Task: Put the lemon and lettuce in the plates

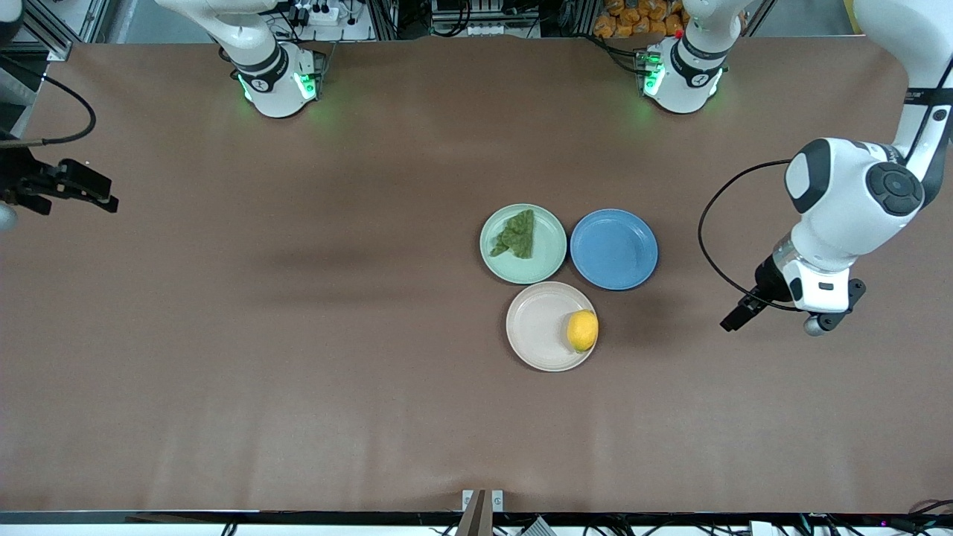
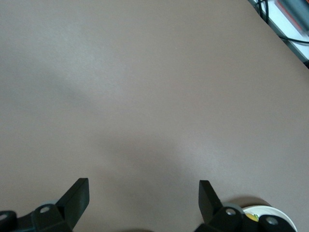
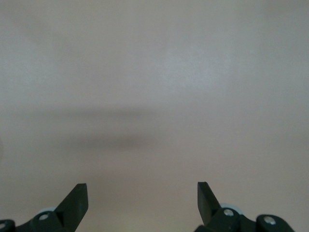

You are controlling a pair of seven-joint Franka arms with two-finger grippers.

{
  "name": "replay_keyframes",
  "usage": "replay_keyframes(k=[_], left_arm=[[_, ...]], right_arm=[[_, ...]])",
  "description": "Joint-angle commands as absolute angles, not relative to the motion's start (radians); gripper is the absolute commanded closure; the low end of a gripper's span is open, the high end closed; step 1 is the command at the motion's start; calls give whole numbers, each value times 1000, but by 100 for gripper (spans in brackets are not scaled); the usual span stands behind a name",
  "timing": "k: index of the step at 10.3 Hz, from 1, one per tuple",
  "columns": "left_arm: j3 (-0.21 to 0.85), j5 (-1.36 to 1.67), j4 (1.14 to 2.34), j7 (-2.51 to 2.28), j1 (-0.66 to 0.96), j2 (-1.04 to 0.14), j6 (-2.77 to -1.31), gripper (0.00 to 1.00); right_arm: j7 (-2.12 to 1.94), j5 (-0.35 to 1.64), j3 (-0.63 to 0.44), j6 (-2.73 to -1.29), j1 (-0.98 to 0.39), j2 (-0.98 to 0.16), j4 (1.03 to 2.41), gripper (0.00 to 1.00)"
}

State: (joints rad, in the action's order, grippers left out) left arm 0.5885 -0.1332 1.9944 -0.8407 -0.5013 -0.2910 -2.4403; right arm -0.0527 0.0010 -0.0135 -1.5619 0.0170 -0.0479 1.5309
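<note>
The yellow lemon (image 1: 582,330) lies in the pale pinkish-white plate (image 1: 536,327), close to its rim on the left arm's side. The dark green lettuce (image 1: 517,234) lies in the mint green plate (image 1: 547,257), which is farther from the front camera. My left gripper (image 1: 737,316) is open and empty, over bare table toward the left arm's end, apart from the plates. In the left wrist view (image 2: 143,193) an edge of the pinkish-white plate (image 2: 270,210) shows. My right gripper (image 1: 97,192) is open and empty (image 3: 142,193), over the right arm's end of the table.
An empty blue round plate (image 1: 614,249) sits beside the mint plate, toward the left arm's end. The three plates touch or nearly touch in a cluster. The brown table surface (image 1: 298,335) surrounds them.
</note>
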Motion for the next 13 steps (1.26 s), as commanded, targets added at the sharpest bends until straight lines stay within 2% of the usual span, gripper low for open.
replay_keyframes(k=[1,2,3,5,7,9,11,13], left_arm=[[595,-130,1985,-801,-529,-276,-2379,0],[586,-129,2021,-793,-523,-238,-2352,0],[527,-120,2081,-792,-465,-180,-2346,0],[273,-110,2184,-790,-187,-99,-2344,0],[238,-91,2252,-790,-132,-43,-2344,0],[220,4,2331,-706,-114,61,-2344,0],[139,29,2283,-641,-13,74,-2344,0],[124,28,2220,-577,-5,98,-2344,0]], right_arm=[[-69,-12,-8,-1597,20,5,1586,0],[-68,-8,-8,-1598,18,6,1582,0],[-67,-6,-8,-1603,20,6,1575,0],[-69,-5,-3,-1609,18,5,1548,0],[-72,-5,-2,-1576,20,5,1522,0],[-72,-11,2,-1522,15,-1,1484,0],[-72,-12,3,-1514,18,-2,1479,0],[-72,-9,5,-1520,14,-5,1489,0]])
